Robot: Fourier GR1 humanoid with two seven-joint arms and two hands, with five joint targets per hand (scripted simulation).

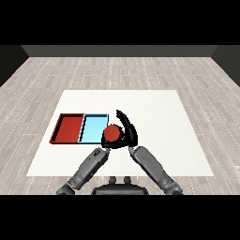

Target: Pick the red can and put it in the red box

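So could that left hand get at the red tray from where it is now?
Probably yes: the red tray lies open at the table's left, nothing covering it, and the left hand sits just beyond the light blue tray.

The red tray (69, 129) lies open from above near the table's (154, 108) left edge, but the light blue tray (93, 130) sits between it and the left hand (129, 131) curled round the red can (112, 134), while the table's far and right parts lie bare.
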